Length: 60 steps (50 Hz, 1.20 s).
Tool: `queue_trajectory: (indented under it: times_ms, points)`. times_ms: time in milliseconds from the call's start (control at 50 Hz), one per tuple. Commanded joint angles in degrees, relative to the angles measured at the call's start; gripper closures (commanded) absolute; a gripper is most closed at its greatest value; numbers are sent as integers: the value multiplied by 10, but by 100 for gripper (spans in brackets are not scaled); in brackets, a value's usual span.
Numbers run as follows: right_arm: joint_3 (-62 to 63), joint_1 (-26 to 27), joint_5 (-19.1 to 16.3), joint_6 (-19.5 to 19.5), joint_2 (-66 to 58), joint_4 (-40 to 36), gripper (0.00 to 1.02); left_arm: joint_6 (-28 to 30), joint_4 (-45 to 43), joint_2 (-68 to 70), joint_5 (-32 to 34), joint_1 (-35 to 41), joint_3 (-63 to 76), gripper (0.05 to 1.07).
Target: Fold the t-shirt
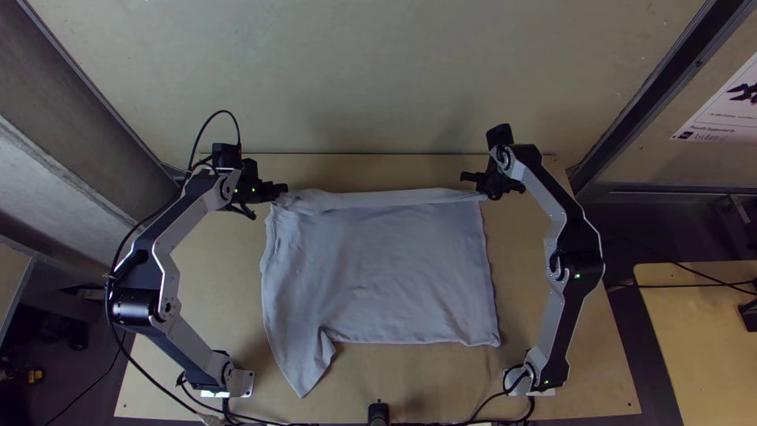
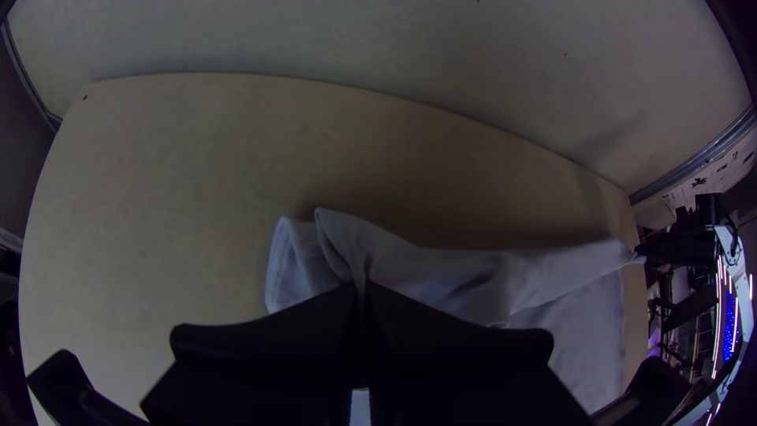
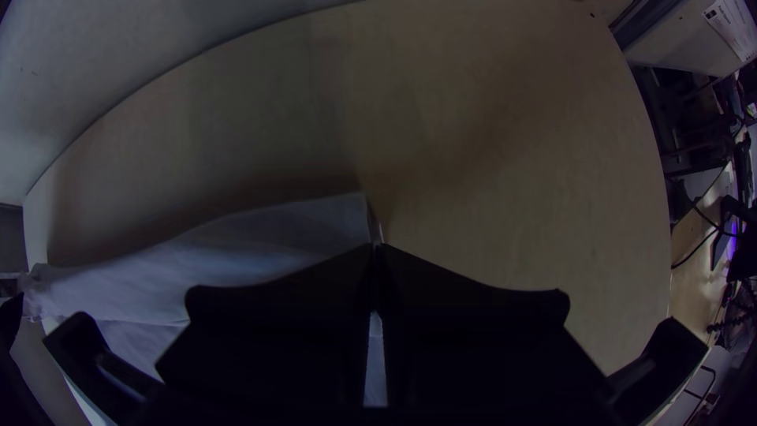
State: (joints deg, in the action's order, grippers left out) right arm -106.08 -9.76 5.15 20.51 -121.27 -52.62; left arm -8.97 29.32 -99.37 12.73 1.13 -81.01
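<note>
T-shirt (image 1: 378, 272), one; end effectors (image 1: 281, 194), two

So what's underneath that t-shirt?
Bare light wooden table shows all around the t-shirt, so it presumably continues beneath. Whether anything else lies under there can't be seen, because the cloth covers it.

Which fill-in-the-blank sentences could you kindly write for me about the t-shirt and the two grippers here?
1. The left gripper is ____ (open or shut) on the t-shirt.
2. The right gripper holds the edge ____ (nearest or farthest) from the arms' bases.
3. The cloth's pointed part lies on the ____ (left or right) gripper's side.
4. Beneath everything is a light wooden ____.

Missing words: shut; farthest; left; table.
</note>
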Motion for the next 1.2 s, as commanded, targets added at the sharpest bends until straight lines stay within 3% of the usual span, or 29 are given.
queue_trajectory:
  times_ms: [0, 700, 1020, 1080, 1140, 1180]
  points:
    - [36, -5, 11, -6, 38, 9, 100, 8, -7, 37, 8, 0, 45, 105]
    - [174, -12, 21, -6, 96, 62, 100, 26, -23, 95, 10, -7, 194, 104]
    - [236, -19, 21, -3, 101, 86, 100, 26, -73, 85, 9, -4, 267, 104]
    - [250, -18, 21, -3, 99, 95, 100, 23, -77, 78, 7, -7, 267, 100]
    - [258, -18, 21, -2, 97, 98, 98, 21, -81, 73, 5, -8, 266, 87]
    - [263, -17, 21, -2, 97, 98, 89, 20, -82, 70, 4, -8, 263, 76]
